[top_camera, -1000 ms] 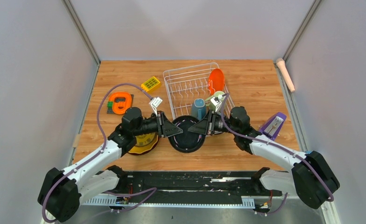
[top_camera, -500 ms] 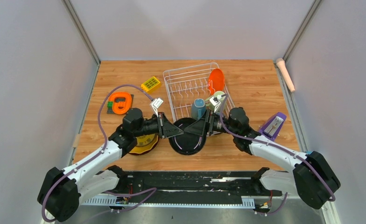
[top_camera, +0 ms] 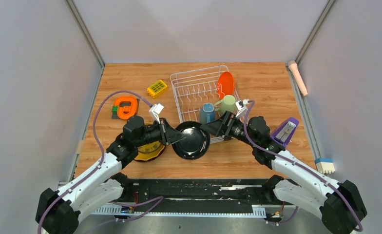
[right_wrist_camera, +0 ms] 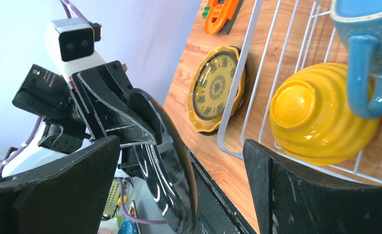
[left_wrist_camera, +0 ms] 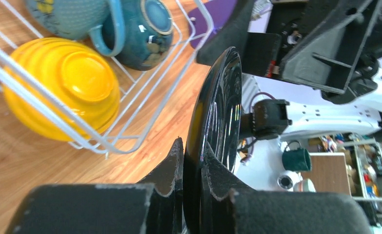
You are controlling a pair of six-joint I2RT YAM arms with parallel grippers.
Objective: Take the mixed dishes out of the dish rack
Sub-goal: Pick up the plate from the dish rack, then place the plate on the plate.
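A yellow plate (top_camera: 147, 148) was seen lying flat on the table (top_camera: 267, 87), left of the rack (top_camera: 176, 97) and partly under the left arm. The left gripper (top_camera: 172, 136) was clamped on the left rim of the dark plate (top_camera: 191, 140), which was held nearly level just in front of the rack's near side. The plate was held well clear of the table.

The step was judged to be the setting-down of the dark plate outside the rack. The grip was only a thin pinch on a glossy rim, so a slow carry was advised, with the plate kept from swinging. A spot on or beside the yellow plate was thought best. There the plate would have to be kept level and lowered until borne before the jaws were let go.

In the rack, a yellow bowl (left_wrist_camera: 62, 87), a blue mug (top_camera: 207, 113), a green mug (top_camera: 227, 103) and an orange plate (top_camera: 225, 84) were left to be taken out.

The right gripper (top_camera: 213, 127) was spread wide and held nothing, close to the dark plate's right rim. It was judged that it should be drawn clear before the left arm moved.
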